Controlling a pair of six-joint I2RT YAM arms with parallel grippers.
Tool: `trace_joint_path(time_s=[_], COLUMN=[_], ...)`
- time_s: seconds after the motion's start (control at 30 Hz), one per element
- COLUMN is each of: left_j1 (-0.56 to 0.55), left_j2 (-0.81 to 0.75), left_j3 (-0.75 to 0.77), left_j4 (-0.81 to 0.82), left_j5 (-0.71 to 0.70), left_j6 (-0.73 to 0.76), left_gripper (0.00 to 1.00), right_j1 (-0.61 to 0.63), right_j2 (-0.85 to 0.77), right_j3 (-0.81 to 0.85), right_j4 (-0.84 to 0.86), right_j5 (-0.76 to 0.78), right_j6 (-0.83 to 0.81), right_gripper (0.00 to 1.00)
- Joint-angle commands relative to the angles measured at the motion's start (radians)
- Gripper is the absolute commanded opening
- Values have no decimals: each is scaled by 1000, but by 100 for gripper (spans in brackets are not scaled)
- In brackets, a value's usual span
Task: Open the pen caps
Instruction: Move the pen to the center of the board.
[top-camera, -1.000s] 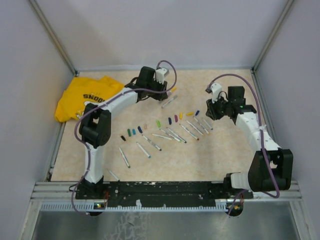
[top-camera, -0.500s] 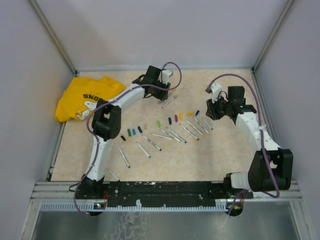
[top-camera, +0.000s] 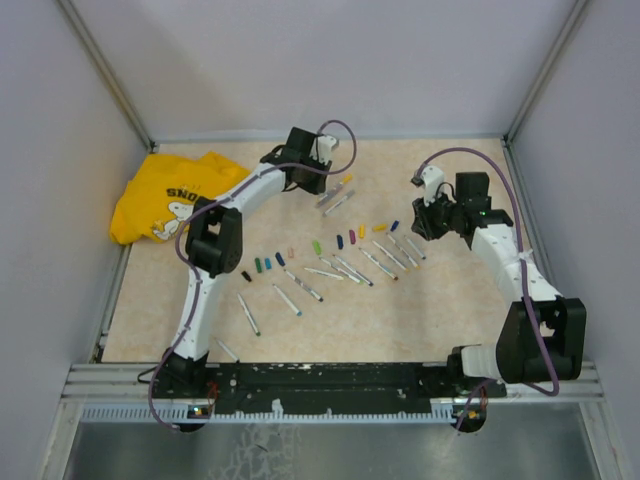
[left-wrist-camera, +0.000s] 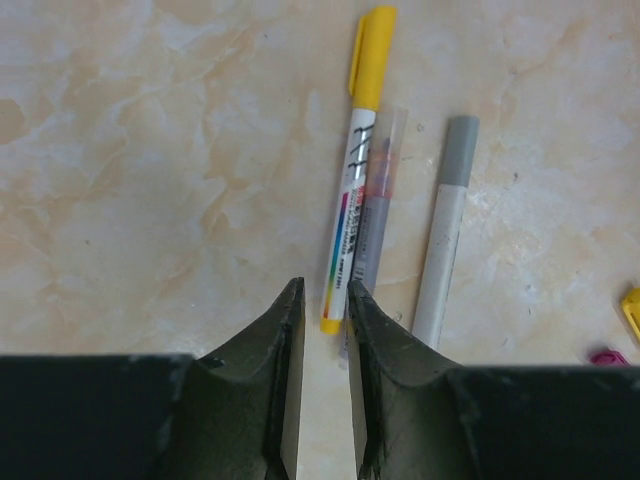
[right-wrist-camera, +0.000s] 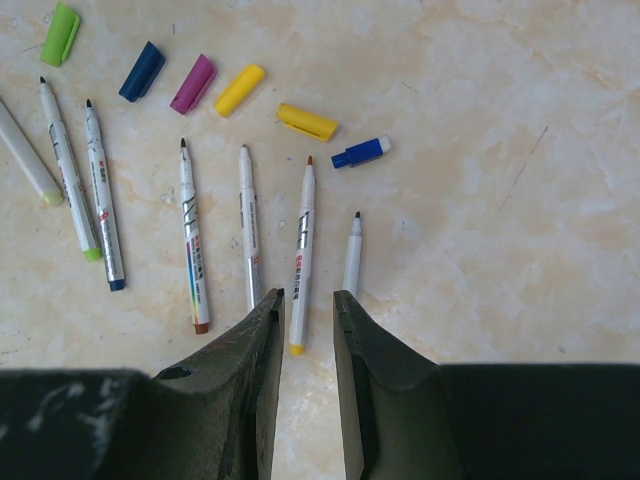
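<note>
In the left wrist view my left gripper (left-wrist-camera: 325, 300) hovers low over the table, its jaws a narrow gap apart with nothing between them. Just ahead lies a pen with its yellow cap (left-wrist-camera: 372, 55) on. Beside it are a clear-barrelled pen (left-wrist-camera: 378, 190) and a pen with a grey cap (left-wrist-camera: 458, 150). My right gripper (right-wrist-camera: 308, 300) is open and empty above several uncapped pens (right-wrist-camera: 302, 240). Loose pen caps lie beyond them: green (right-wrist-camera: 60, 33), blue (right-wrist-camera: 141, 70), magenta (right-wrist-camera: 192, 83), yellow (right-wrist-camera: 307, 121). From above, the left gripper (top-camera: 322, 183) is at the back centre and the right gripper (top-camera: 418, 222) is to its right.
A yellow shirt (top-camera: 170, 195) lies crumpled at the back left. A row of loose caps (top-camera: 267, 264) and bare pens (top-camera: 300, 290) runs across the table's middle. Grey walls enclose the table, and a metal rail (top-camera: 330, 378) runs along the near edge.
My left arm has swung its elbow up and right, and its gripper has settled by the yellow-capped pen with narrower jaws. The right arm has not moved.
</note>
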Motion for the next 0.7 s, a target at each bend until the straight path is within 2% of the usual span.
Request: trace_joint_path(time_s=[0.0, 0.67], left_j1=[15, 15], left_j2=[44, 88], left_j3=[72, 94], left_j4=[-21, -39], left_j5=[35, 74], left_j6=[17, 8], left_gripper=[27, 31], right_j1=[9, 10], right_j2=[-15, -16], right_j3=[10, 10], right_j4=[18, 15], right_j5=[-9, -8], right_j6=[-13, -14], right_gripper=[27, 27])
